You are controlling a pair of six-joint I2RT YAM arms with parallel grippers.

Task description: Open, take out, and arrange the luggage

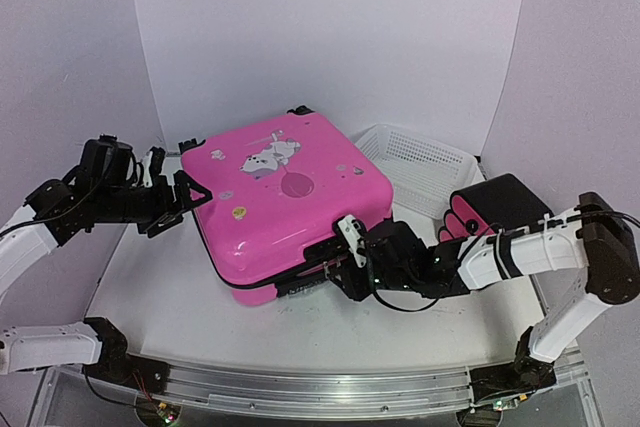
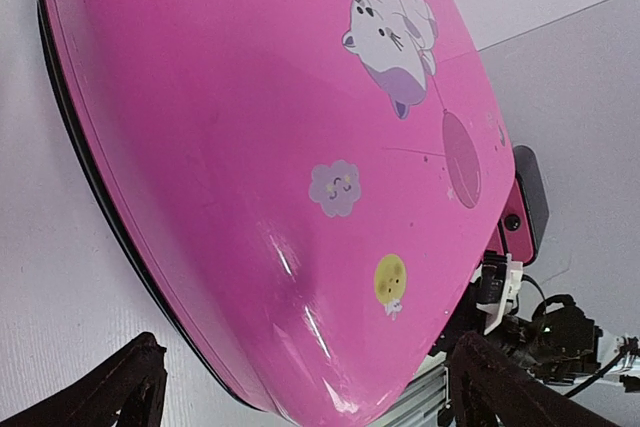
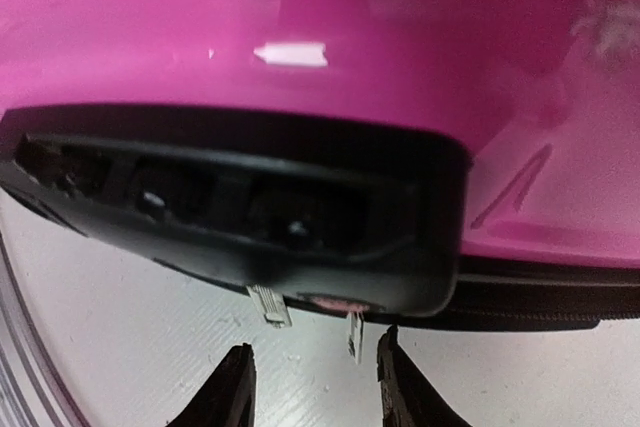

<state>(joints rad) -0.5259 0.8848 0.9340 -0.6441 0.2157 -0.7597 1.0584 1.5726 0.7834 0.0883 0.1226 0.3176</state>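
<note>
The luggage (image 1: 285, 197) is a bright-pink hard-shell suitcase with a cartoon cat print, lying flat and zipped shut in the middle of the table. My left gripper (image 1: 185, 197) stands wide open at its left corner; in the left wrist view that pink corner (image 2: 300, 247) sits between the spread fingers (image 2: 130, 387). My right gripper (image 1: 345, 247) is at the front right edge. In the right wrist view it (image 3: 312, 387) faces the black lock housing (image 3: 250, 207), fingers apart, with two silver zip pulls (image 3: 268, 305) hanging just ahead of the tips, untouched.
A white mesh basket (image 1: 420, 162) stands behind the suitcase at the right. A stack of small black cases with pink ends (image 1: 495, 209) sits beside my right forearm. White walls close in the back and both sides.
</note>
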